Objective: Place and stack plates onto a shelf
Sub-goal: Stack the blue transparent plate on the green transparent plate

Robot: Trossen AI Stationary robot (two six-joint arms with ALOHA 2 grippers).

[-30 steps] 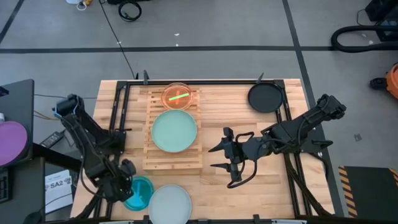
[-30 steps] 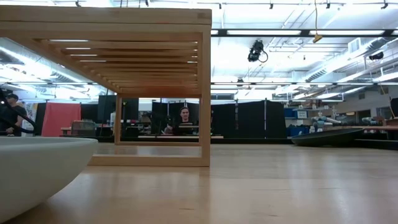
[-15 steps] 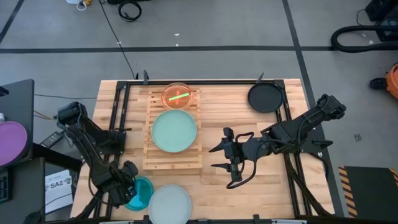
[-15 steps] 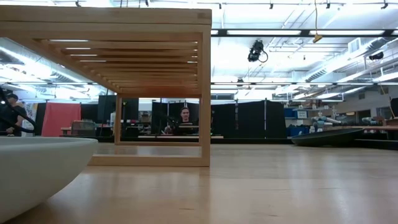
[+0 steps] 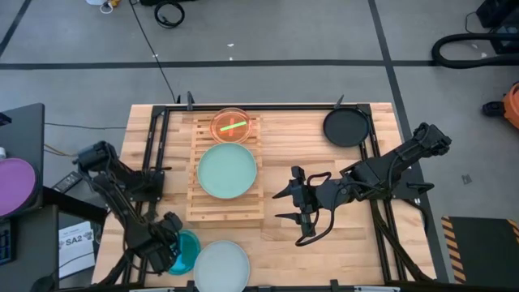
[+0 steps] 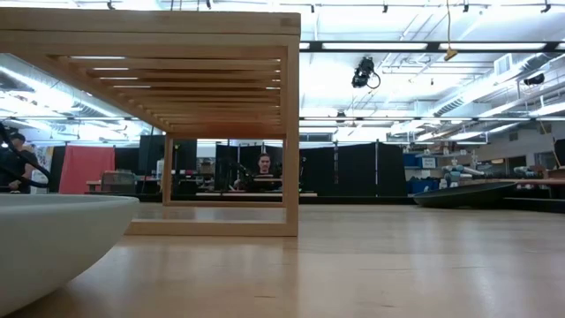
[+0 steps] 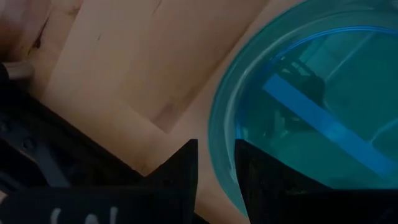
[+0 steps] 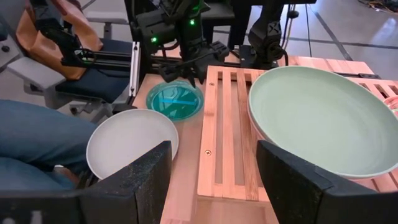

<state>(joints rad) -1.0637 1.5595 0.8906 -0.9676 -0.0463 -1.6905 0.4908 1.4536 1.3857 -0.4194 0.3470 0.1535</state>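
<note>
- The left end effector (image 5: 172, 245) is at the front-left corner of the desk (image 5: 349, 243); its fingers (image 7: 180, 171) straddle the rim of the small blue plate (image 5: 183, 251), one finger outside and one inside, but it is not yet closed on that rim; in the right wrist view the same pose shows from across the desk
- The blue plate lies flat by the desk's front edge, just left of the whitish plate (image 5: 221, 265); whether the two rims touch I cannot tell
- The whitish plate sits at the front edge, just in front of the shelf (image 5: 225, 212); in the low view its pale side (image 6: 44, 238) fills the near left
- The shelf stands left of the desk's middle, its slats running between the shelf's long sides; the large mint-green plate (image 5: 227, 171) rests on its middle, and the small orange-red plate (image 5: 233, 126) lies at its back end, close behind the green one
- The right end effector (image 5: 293, 204) hovers over the bare wood right of the shelf, its fingers (image 8: 140, 177) spread wide apart and holding nothing
- A black round dish (image 5: 346, 127) lies near the back-right corner of the desk; a purple disc (image 5: 16, 185) rests on a side surface off the desk's left edge
- A person (image 6: 264, 168) sits far back in the room, seen under the shelf in the low view
</note>
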